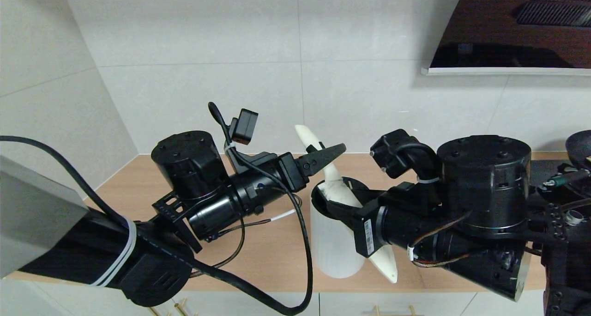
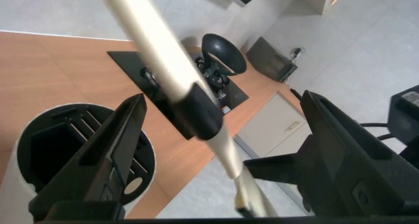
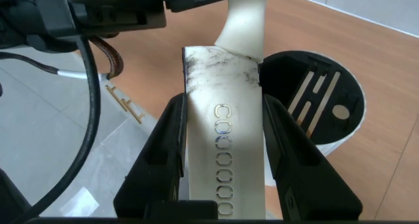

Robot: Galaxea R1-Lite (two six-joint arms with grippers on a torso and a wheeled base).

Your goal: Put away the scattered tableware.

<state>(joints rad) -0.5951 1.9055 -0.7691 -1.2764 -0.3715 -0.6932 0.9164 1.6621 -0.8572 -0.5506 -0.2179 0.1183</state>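
Right gripper (image 1: 344,204) clamps the dimpled blade of a cream knife (image 1: 333,179), held tilted in the air near the white utensil holder's (image 1: 332,246) mouth, with the left gripper (image 1: 330,153) spread wide around its handle; the knife is apparently not yet stowed.

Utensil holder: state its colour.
White holder, black inside; clearest in the head view.

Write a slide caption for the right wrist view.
Right gripper jaws clamp the cream dimpled knife by its blade, beside the white utensil holder on the wooden counter.
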